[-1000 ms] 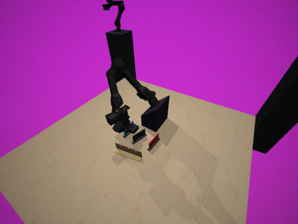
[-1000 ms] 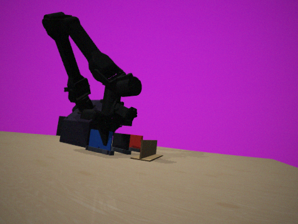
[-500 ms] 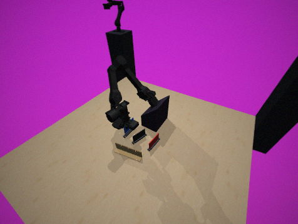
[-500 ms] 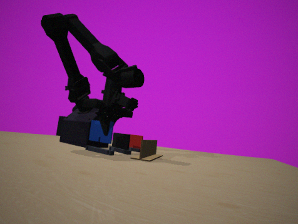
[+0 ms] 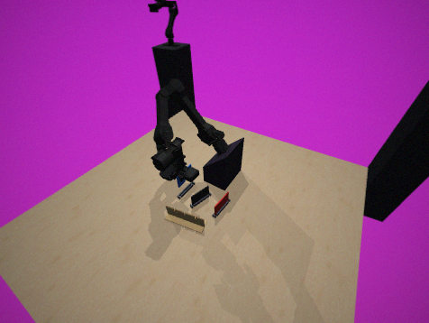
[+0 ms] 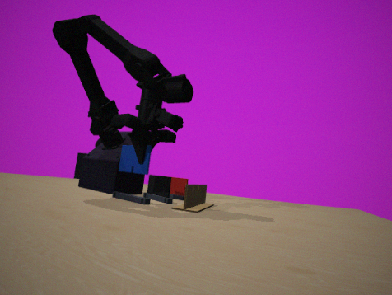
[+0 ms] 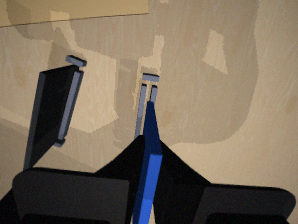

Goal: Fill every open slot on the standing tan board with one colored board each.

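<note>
- Magenta backdrop point(image 5: 293, 68) point(image 6: 288, 103) all round, with a wood-grained table point(image 5: 90, 253) point(image 6: 165, 255) point(image 7: 275, 100) under the work.
- The gripper point(image 5: 186, 176) point(image 6: 142, 161) point(image 7: 147, 141) is clenched on the blue board point(image 5: 180, 181) point(image 6: 128, 158) point(image 7: 155, 165), one finger on each face, which leaves the lower edge free to go into a slot.
- That board hangs upright above its holder, its small notch point(image 6: 132, 169) facing down, as the joint needs.
- The tan board point(image 5: 185, 216) point(image 6: 195, 196) point(image 7: 75, 12) stands on a flat foot, probably to keep it steady under the push; its slots open upward, and no colored board sits in them.
- Next, I judge, comes carrying the blue board over and squaring it crosswise; a slight twist could make the notch miss.
- The blue board's holder point(image 5: 186, 190) point(image 6: 132, 199) point(image 7: 151, 77) is empty, a low railed base.
- The black board point(image 5: 199, 197) point(image 6: 160, 185) point(image 7: 47, 110) and red board point(image 5: 221, 204) point(image 6: 179, 186) stand in theirs, apparently kept upright for easy grasping.
</note>
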Controlling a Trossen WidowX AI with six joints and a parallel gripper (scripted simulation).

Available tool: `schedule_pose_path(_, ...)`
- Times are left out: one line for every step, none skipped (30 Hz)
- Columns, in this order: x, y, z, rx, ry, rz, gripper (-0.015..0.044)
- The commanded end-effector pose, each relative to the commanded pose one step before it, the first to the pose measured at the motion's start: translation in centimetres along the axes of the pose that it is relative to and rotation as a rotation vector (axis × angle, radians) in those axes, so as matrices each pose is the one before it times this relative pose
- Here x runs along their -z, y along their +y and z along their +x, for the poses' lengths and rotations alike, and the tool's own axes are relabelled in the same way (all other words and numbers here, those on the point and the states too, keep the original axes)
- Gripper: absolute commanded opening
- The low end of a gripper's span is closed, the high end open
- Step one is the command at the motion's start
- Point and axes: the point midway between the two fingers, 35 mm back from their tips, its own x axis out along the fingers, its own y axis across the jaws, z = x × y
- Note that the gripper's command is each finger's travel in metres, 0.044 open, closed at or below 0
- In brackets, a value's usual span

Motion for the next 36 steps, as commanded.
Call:
schedule_pose_path(-0.260,-0.139,-1.167,0.00076,-0.00735,0.0105,0.0000)
schedule_pose_path(-0.002,0.002,-0.246,-0.00015,0.00002,0.0000,0.0000)
schedule_pose_path(-0.001,0.002,-0.246,-0.00014,0.00002,0.0000,0.0000)
schedule_pose_path(0.001,0.000,-0.247,-0.00009,0.00002,0.0000,0.0000)
schedule_pose_path(-0.001,0.002,-0.248,-0.00014,0.00002,0.0000,0.0000)
schedule_pose_path(0.001,0.000,-0.249,-0.00010,0.00002,0.0000,0.0000)
schedule_pose_path(0.003,-0.001,-0.251,-0.00007,0.00003,0.0000,0.0000)
schedule_pose_path(-0.001,0.002,-0.251,-0.00013,0.00003,0.0000,0.0000)
schedule_pose_path(-0.001,0.002,-0.250,-0.00009,0.00003,0.0000,0.0000)
schedule_pose_path(-0.002,0.003,-0.199,-0.00006,0.00002,0.0000,0.0000)
schedule_pose_path(0.000,0.001,-0.120,-0.00002,0.00002,0.0000,0.0000)
schedule_pose_path(0.000,0.000,-0.040,0.00000,0.00001,0.0000,0.0000)
schedule_pose_path(-0.043,0.008,-0.008,-0.00001,-0.00002,-0.0006,0.0000)
schedule_pose_path(-0.129,0.024,-0.025,-0.00003,-0.00006,-0.0017,0.0000)
schedule_pose_path(-0.215,0.040,-0.041,-0.00006,-0.00010,-0.0029,0.0000)
schedule_pose_path(-0.258,0.050,-0.047,-0.00007,-0.00012,-0.0035,0.0000)
schedule_pose_path(-0.258,0.051,-0.046,-0.00007,-0.00012,-0.0035,0.0000)
schedule_pose_path(-0.258,0.052,-0.044,-0.00007,-0.00012,-0.0035,0.0000)
schedule_pose_path(-0.258,0.053,-0.043,-0.00007,-0.00012,-0.0035,0.0000)
schedule_pose_path(-0.258,0.055,-0.041,-0.00006,-0.00012,-0.0035,0.0000)
schedule_pose_path(-0.258,0.056,-0.039,-0.00006,-0.00012,-0.0035,0.0000)
schedule_pose_path(-0.257,0.057,-0.038,-0.00006,-0.00012,-0.0035,0.0000)
schedule_pose_path(-0.257,0.058,-0.036,-0.00006,-0.00012,-0.0035,0.0000)
schedule_pose_path(-0.257,0.059,-0.035,-0.00006,-0.00012,-0.0035,0.0000)
schedule_pose_path(-0.257,0.061,-0.033,-0.00006,-0.00012,-0.0035,0.0000)
schedule_pose_path(-0.256,0.062,-0.032,-0.00006,-0.00012,-0.0035,0.0000)
schedule_pose_path(-0.256,0.063,-0.030,-0.00006,-0.00012,-0.0035,0.0000)
schedule_pose_path(-0.256,0.064,-0.028,-0.00006,-0.00012,-0.0035,0.0000)
schedule_pose_path(-0.256,0.065,-0.027,-0.00006,-0.00012,-0.0035,0.0000)
schedule_pose_path(-0.256,0.067,-0.025,-0.00006,-0.00012,-0.0035,0.0000)
schedule_pose_path(-0.255,0.068,-0.023,-0.00005,-0.00012,-0.0035,0.0000)
schedule_pose_path(-0.255,0.069,-0.022,-0.00005,-0.00012,-0.0035,0.0000)
schedule_pose_path(-0.255,0.070,-0.020,-0.00005,-0.00012,-0.0035,0.0000)
schedule_pose_path(-0.254,0.071,-0.019,-0.00005,-0.00012,-0.0035,0.0000)
schedule_pose_path(-0.254,0.072,-0.017,-0.00005,-0.00012,-0.0035,0.0000)
schedule_pose_path(-0.254,0.074,-0.015,-0.00005,-0.00012,-0.0035,0.0000)
